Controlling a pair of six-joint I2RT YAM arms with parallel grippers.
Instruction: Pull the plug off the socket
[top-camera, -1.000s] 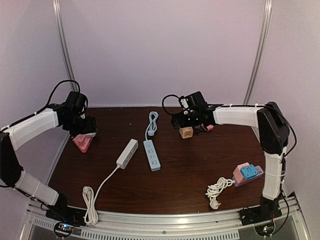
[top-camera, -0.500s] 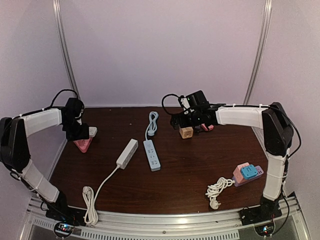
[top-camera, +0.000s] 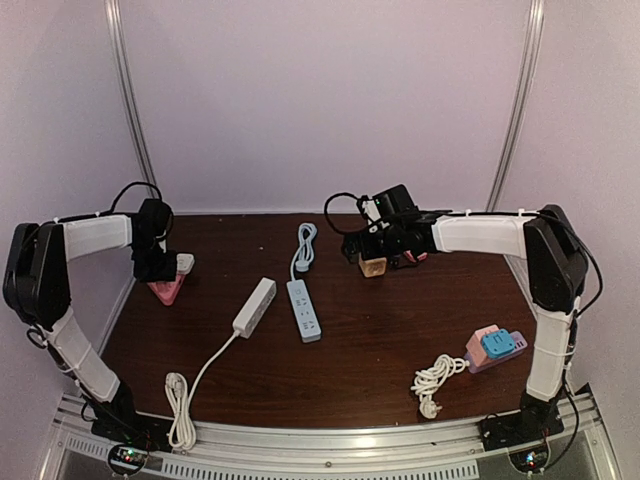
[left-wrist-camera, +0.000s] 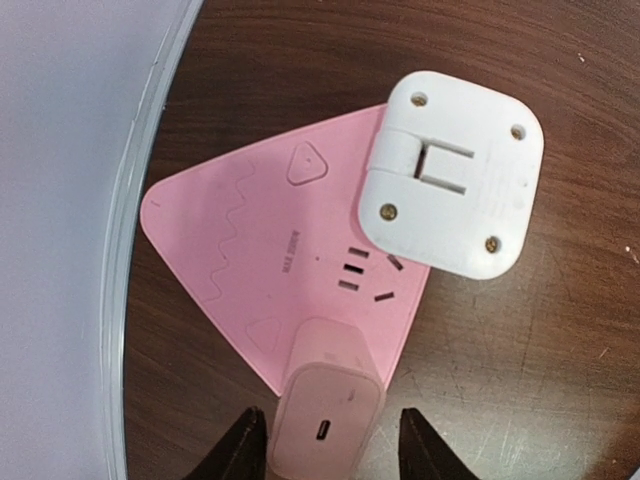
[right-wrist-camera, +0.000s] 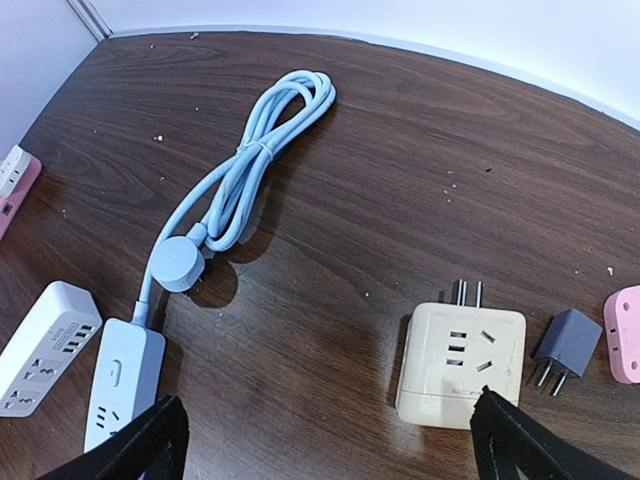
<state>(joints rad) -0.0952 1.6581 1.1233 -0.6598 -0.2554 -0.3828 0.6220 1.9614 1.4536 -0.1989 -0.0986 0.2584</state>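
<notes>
Left gripper (left-wrist-camera: 330, 430): jaws narrowed since a second ago, flanking pale pink charger plug (left-wrist-camera: 325, 395) seated at six o'clock on pink triangular plastic socket (left-wrist-camera: 240, 250); firm grip unconfirmed. Right gripper (right-wrist-camera: 320, 440) wide, empty. Pull likely next.

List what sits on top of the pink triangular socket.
A white square adapter and a pale pink charger sit on the pink socket; one outlet between them is bare. Their prongs are covered.
</notes>
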